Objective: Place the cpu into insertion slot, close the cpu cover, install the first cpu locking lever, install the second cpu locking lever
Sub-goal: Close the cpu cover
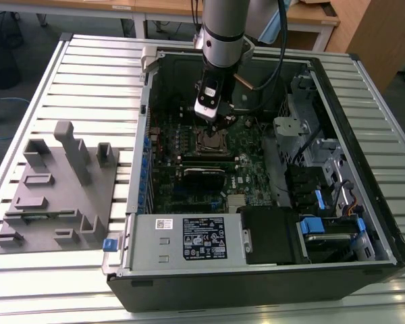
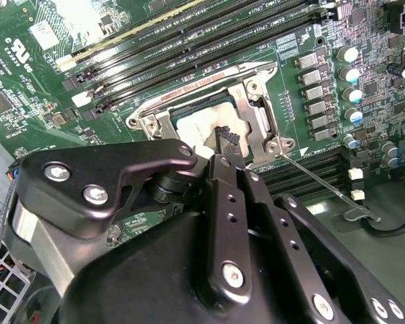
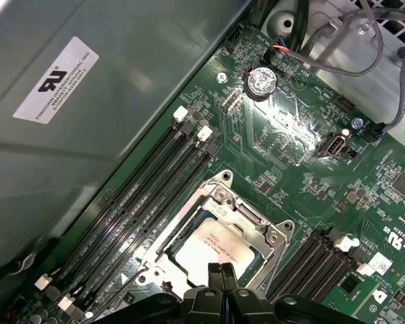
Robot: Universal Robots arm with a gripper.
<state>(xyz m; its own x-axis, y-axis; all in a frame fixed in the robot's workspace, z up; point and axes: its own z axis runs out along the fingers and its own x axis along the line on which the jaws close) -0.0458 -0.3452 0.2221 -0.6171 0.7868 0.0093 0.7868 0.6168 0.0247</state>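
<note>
- Reading the gripper (image 3: 221, 271) first, we see its fingertips drawn almost together with nothing between them, poised over the cpu (image 3: 212, 246); we cannot tell whether they touch it.
- The cpu lies flat in the insertion slot (image 2: 177, 110), with the cpu cover (image 3: 254, 224) down around its edges.
- We judge the chip light, stiff and fragile; handle it by its edges only.
- One thin locking lever (image 2: 322, 183) stands free beside the socket. It is probably springy and best pushed near its hooked end.
</note>
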